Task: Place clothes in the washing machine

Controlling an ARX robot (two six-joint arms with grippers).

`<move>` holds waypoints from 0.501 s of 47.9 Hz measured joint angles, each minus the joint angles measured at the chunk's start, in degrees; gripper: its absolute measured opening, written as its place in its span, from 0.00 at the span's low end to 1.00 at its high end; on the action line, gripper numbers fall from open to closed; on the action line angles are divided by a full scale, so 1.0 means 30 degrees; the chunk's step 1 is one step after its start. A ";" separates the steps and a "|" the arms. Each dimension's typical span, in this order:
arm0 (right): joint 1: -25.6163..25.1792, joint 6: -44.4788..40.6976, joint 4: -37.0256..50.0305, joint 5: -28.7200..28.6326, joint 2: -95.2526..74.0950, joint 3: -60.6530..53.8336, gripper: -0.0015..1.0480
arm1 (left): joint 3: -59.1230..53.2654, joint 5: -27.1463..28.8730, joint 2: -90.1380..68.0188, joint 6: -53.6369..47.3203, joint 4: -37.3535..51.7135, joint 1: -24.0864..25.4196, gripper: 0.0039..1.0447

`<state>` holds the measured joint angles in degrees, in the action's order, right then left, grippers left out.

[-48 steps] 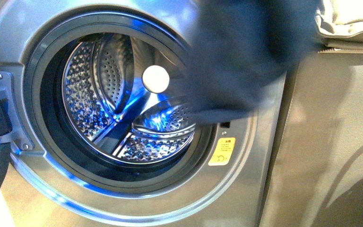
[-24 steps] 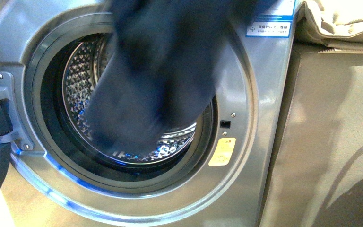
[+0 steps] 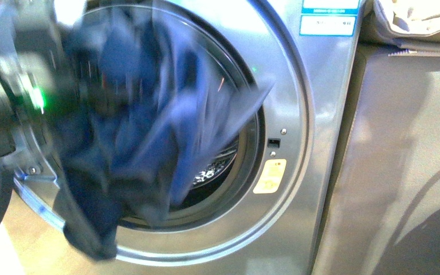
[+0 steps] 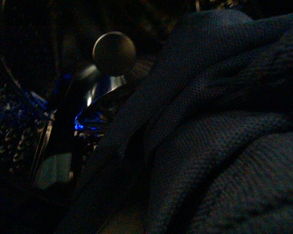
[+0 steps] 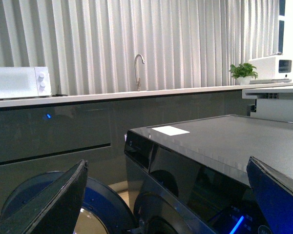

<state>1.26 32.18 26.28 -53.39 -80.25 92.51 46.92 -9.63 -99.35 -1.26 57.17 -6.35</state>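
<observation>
The washer's [image 3: 315, 114] label [image 3: 327, 17] and yellow sticker [image 3: 269, 176] are unreadable. Clothes [image 3: 126, 132], blurred, hang lengthwise down across the porthole. Right gripper [image 5: 166, 163] gapes empty; left gripper's hold is hidden.

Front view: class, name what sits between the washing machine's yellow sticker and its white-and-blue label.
In the front view, a small black slot and a screw sit there, on the washing machine's otherwise bare silver front.

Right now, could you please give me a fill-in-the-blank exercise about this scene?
The clothes hanging at the washing machine are dark ____.
The sticker beside its porthole is ____.
The right gripper is ____, holding nothing.
The beige fabric lies on the ____.
Missing words: blue; yellow; open; cabinet.
</observation>
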 joint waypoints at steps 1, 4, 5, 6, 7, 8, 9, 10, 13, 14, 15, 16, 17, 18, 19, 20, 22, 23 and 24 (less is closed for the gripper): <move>0.0000 0.0000 0.0000 0.0000 0.0000 0.0000 0.93 | 0.0007 0.0131 -0.0299 0.0044 0.0131 0.0073 0.12; 0.0000 0.0000 0.0000 0.0000 0.0000 0.0000 0.93 | 0.0095 0.0459 -0.1195 0.0233 0.0466 0.0299 0.12; 0.0000 0.0000 0.0000 0.0000 0.0000 0.0000 0.93 | 0.0168 0.0692 -0.1508 0.0335 0.0532 0.0372 0.12; 0.0000 0.0000 0.0000 0.0000 0.0000 0.0000 0.93 | 0.0277 0.0787 -0.1814 0.0415 0.0590 0.0415 0.12; 0.0000 0.0000 0.0000 0.0000 0.0000 0.0000 0.93 | 0.0408 0.0933 -0.2120 0.0481 0.0627 0.0481 0.12; 0.0000 0.0000 0.0000 0.0000 0.0000 0.0000 0.93 | 0.0568 0.1049 -0.2433 0.0532 0.0656 0.0517 0.12; 0.0000 0.0000 0.0000 0.0000 0.0000 0.0000 0.93 | 0.0656 0.1107 -0.2586 0.0576 0.0663 0.0546 0.12; 0.0000 0.0000 0.0000 0.0000 0.0000 0.0000 0.93 | 0.0852 0.1188 -0.2907 0.0627 0.0678 0.0583 0.12; 0.0000 0.0000 0.0000 0.0000 0.0000 0.0000 0.93 | 0.1515 0.1545 -0.3767 0.0831 0.0648 0.0619 0.12; 0.0000 0.0000 0.0000 0.0000 0.0000 0.0000 0.93 | 0.1647 0.1574 -0.3905 0.0852 0.0627 0.0619 0.12; 0.0000 0.0000 0.0000 0.0000 0.0000 0.0000 0.93 | 0.1902 0.1698 -0.4167 0.0882 0.0546 0.0619 0.12; 0.0000 0.0000 0.0000 0.0000 0.0000 0.0000 0.93 | 0.2339 0.1821 -0.4561 0.0933 0.0408 0.0619 0.12; 0.0000 0.0000 0.0000 0.0000 0.0000 0.0000 0.93 | 0.2790 0.1953 -0.4925 0.0962 0.0262 0.0619 0.12; 0.0000 0.0000 0.0000 0.0000 0.0000 0.0000 0.93 | 0.3126 0.2069 -0.5180 0.0998 0.0138 0.0619 0.12; 0.0000 0.0000 0.0000 0.0000 0.0000 0.0000 0.93 | 0.3300 0.2142 -0.5297 0.1020 0.0073 0.0619 0.12; 0.0000 0.0000 0.0000 0.0000 0.0000 0.0000 0.93 | 0.3840 0.2310 -0.5654 0.1086 -0.0153 0.0619 0.12; 0.0000 0.0000 0.0000 0.0007 0.0000 0.0000 0.93 | 0.4393 0.2426 -0.6011 0.1100 -0.0379 0.0619 0.12; 0.0000 0.0000 0.0000 0.0007 0.0000 0.0000 0.93 | 0.4765 0.2543 -0.6237 0.1107 -0.0517 0.0619 0.12; 0.0000 0.0000 0.0000 0.0007 0.0000 0.0000 0.93 | 0.5158 0.2674 -0.6477 0.1144 -0.0670 0.0619 0.12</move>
<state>1.26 32.18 26.28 -53.36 -80.25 92.51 62.39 -1.61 -118.78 2.17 55.16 -4.49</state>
